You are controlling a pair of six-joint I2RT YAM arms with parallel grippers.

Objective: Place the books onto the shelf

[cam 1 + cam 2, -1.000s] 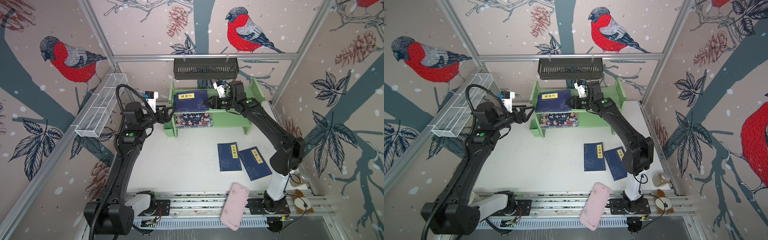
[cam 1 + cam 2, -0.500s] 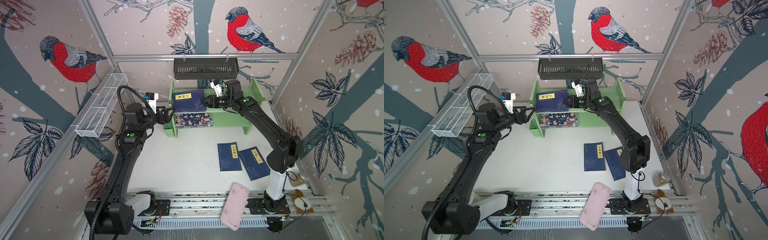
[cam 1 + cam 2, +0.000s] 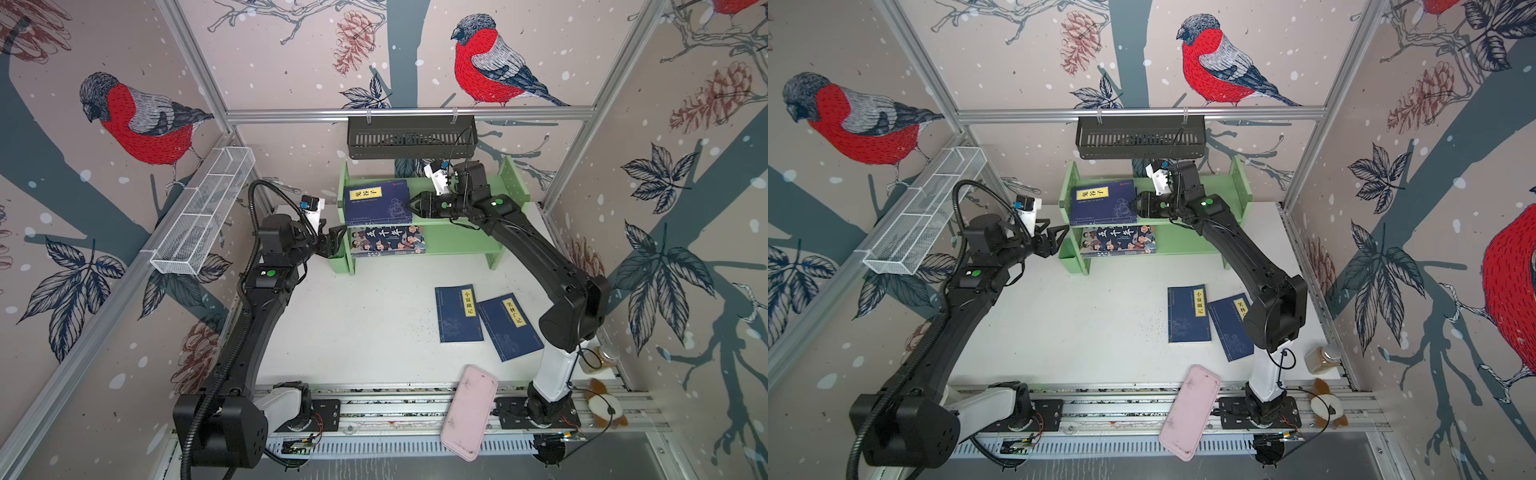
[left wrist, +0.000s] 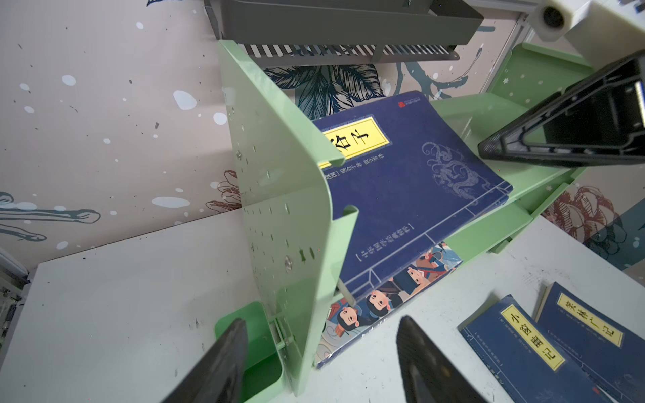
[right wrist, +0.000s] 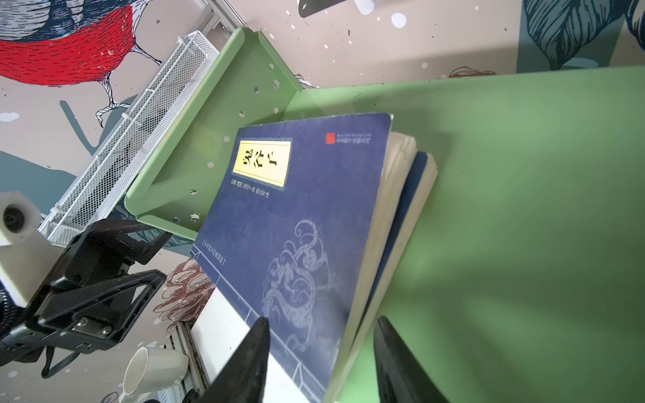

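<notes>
Right pincer (image 3: 409, 204) is hovering half open, empty, at the stacked navy books (image 3: 376, 201) overhanging the shelf's (image 3: 457, 241) upper tier; a nudge risks tipping them off. Left pincer (image 3: 338, 240) is gaping empty beside the shelf. Counting: two stacked, one cartoon book (image 3: 386, 241) below, two loose navy books (image 3: 457, 313) lying on the bench (image 3: 365, 324).

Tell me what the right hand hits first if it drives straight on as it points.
The navy books on the shelf's upper tier: the right hand points straight at their page edge, close ahead. Whether it touches them is unclear.
</notes>
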